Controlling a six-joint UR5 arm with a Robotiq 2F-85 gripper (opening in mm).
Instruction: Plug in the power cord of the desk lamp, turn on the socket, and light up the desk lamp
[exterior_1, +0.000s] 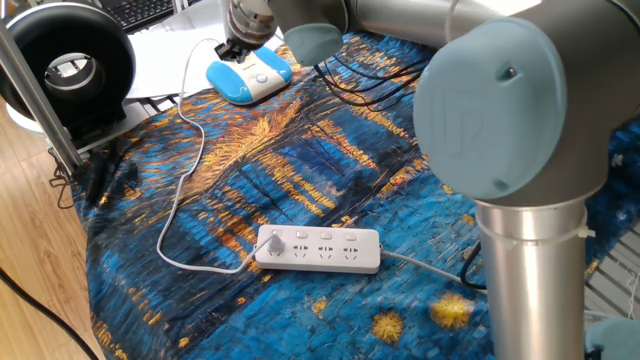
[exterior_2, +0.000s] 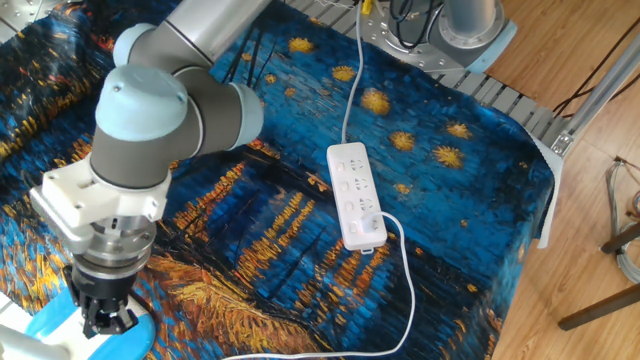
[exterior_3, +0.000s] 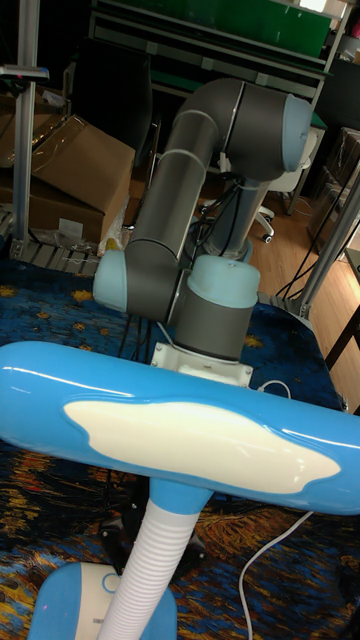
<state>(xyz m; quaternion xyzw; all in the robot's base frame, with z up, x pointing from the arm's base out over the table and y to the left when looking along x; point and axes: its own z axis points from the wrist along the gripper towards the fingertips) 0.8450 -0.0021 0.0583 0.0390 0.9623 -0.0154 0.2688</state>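
- Overhead, end effector (exterior_2: 103, 315) poised right above the lamp (exterior_1: 249, 77) base at the far corner of the counter (exterior_1: 330, 170); finger spacing too dark and small to tell.
- Lamp base, light-blue and white, sat flat on the blue and gold patterned cloth (exterior_2: 280, 200), near the cloth's edge.
- Seen close up in the tall view: lamp head (exterior_3: 180, 425) as a broad blue bar with a white panel, ribbed white stem (exterior_3: 145, 570) rising from the base.
- Cord (exterior_1: 180, 190), thin and white, ran from the lamp base in a long loop across the cloth to the socket (exterior_1: 318, 249).
- White plug (exterior_1: 270, 244) sat in the end outlet of the socket, the one nearest the lamp.
- Socket lay flat mid-cloth, well apart from the lamp, its thicker cable leaving the opposite end.
- Black ring device (exterior_1: 65, 68) stood beside the counter, near the lamp.
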